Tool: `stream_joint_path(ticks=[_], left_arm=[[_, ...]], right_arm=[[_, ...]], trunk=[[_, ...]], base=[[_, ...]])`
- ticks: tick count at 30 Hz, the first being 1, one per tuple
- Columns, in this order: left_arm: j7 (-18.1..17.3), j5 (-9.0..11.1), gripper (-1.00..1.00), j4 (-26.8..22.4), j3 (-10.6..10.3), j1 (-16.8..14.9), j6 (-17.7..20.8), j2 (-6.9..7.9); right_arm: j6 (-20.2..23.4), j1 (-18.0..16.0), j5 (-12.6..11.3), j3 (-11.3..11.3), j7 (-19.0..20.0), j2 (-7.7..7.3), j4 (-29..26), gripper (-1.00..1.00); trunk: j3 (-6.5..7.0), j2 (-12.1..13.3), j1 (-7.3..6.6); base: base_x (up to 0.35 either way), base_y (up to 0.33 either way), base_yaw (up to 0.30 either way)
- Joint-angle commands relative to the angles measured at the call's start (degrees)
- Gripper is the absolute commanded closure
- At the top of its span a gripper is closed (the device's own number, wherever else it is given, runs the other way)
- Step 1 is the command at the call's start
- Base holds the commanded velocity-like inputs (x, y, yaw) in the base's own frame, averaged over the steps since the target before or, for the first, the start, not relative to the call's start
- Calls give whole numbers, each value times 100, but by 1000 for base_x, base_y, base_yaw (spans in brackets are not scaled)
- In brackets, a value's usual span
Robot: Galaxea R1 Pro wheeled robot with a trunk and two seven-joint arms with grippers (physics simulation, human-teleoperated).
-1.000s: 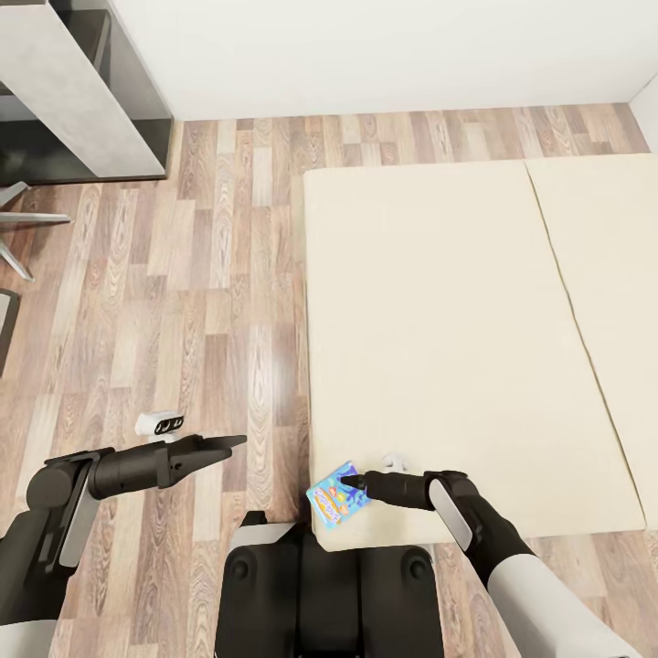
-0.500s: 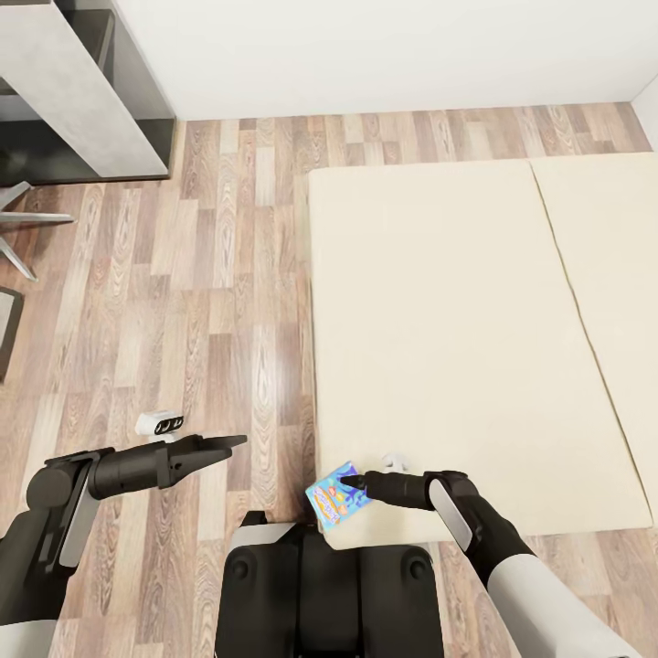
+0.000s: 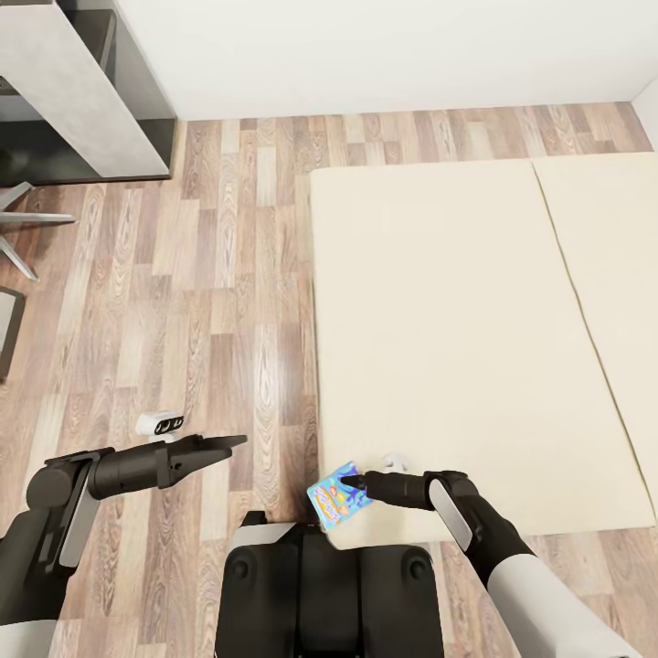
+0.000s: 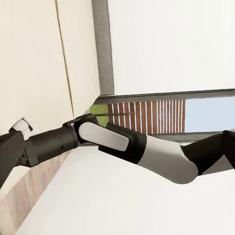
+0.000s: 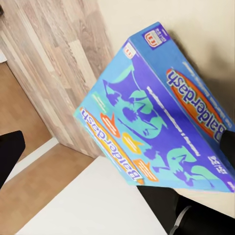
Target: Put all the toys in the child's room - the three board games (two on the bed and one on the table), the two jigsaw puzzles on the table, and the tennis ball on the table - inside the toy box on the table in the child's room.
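The right gripper (image 3: 350,480) is closed on the blue game (image 3: 334,498), holding it tilted over the bed's (image 3: 457,329) near-left corner. The left gripper (image 3: 233,443) hangs over the floor (image 3: 219,302), well apart from the bed; how far it is open I cannot tell.

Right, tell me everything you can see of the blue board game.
The blue board game is a flat rectangular box, seemingly printed card, lettered "Balderdash" in orange ovals over purple and teal figures. It is tilted, lifted off flat, at the near corner of the bed, partly overhanging the wood floor. The right gripper is shut on its edge, and nothing else visibly touches it.
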Motion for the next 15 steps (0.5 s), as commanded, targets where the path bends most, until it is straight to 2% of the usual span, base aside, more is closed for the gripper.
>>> stream_joint_path(ticks=[1,15], left_arm=[[-23,-4,-100,-1,-1,-2,61,1],[-23,-4,-100,-1,-1,-1,61,1]], right_arm=[[22,-2,-17,13,-2,-5,-6,-100],[22,-2,-17,15,-8,-5,0,-100]], trunk=[[-6,-9,3],[-6,-9,3]], base=[[0,60,0],[0,7,0]])
